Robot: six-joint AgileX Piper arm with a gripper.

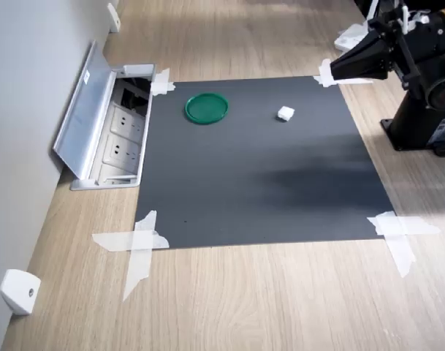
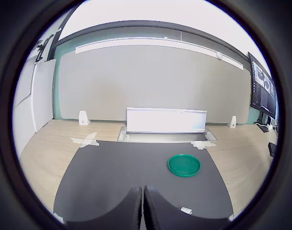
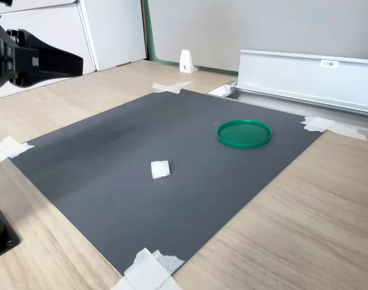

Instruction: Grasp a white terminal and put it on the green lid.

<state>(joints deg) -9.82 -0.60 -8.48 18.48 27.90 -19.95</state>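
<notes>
In the first exterior view, an open recessed socket box (image 1: 123, 135) in the wooden table (image 1: 266, 300) shows wall outlets inside. On the dark mat (image 1: 259, 168), the green lid (image 1: 206, 107) lies flat and empty. The white terminal (image 1: 285, 113), a tiny squarish block, sits at its three o'clock, well apart. The claw (image 1: 339, 68) hovers, fingers pressed together.
</notes>
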